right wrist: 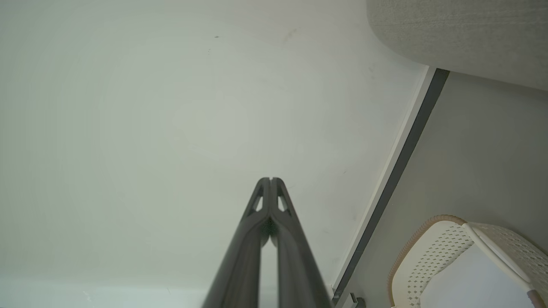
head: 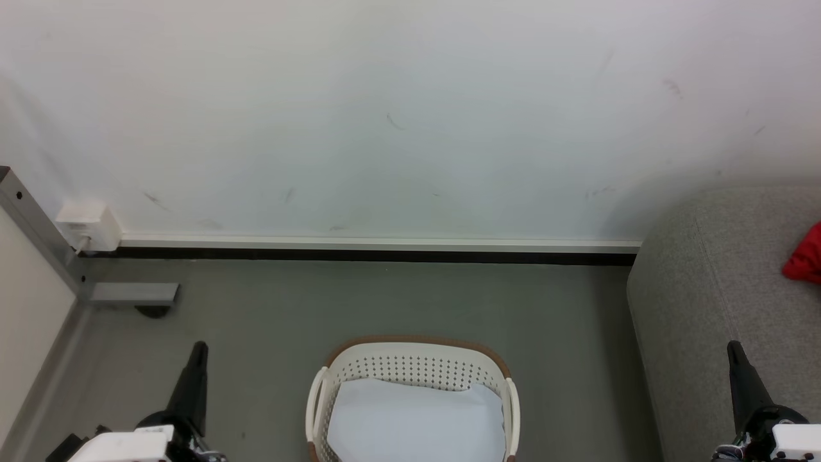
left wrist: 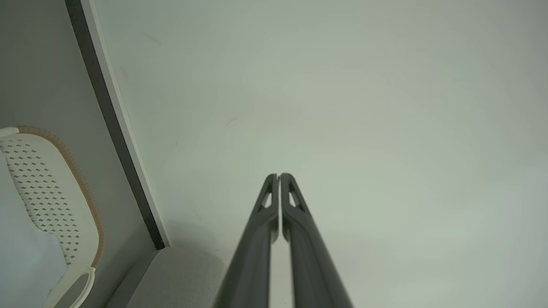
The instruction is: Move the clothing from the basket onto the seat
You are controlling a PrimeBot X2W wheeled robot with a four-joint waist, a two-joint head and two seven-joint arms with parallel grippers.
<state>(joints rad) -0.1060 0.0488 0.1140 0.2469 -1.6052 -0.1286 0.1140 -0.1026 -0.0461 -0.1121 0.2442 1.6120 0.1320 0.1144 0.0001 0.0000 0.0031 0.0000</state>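
Observation:
The cream-white basket (head: 414, 366) with a brown rim stands on the floor at the bottom centre, holding a pale bluish-white sheet (head: 414, 420). A bit of red clothing (head: 807, 255) lies on the grey seat (head: 712, 289) at the right edge. My left gripper (head: 199, 348) is shut and empty, left of the basket. My right gripper (head: 733, 348) is shut and empty, in front of the seat's arm. In the left wrist view the left gripper (left wrist: 278, 175) points at the wall, with the basket (left wrist: 64, 188) at the left. In the right wrist view the right gripper (right wrist: 270, 179) also faces the wall, the basket (right wrist: 432, 239) at lower right.
A white wall (head: 397, 115) with a dark skirting strip (head: 359, 255) runs behind the basket. A metal post (head: 38, 231) with a white box (head: 90, 226) and a flat foot (head: 135, 293) stands at the left. Grey floor (head: 397, 301) lies between basket and wall.

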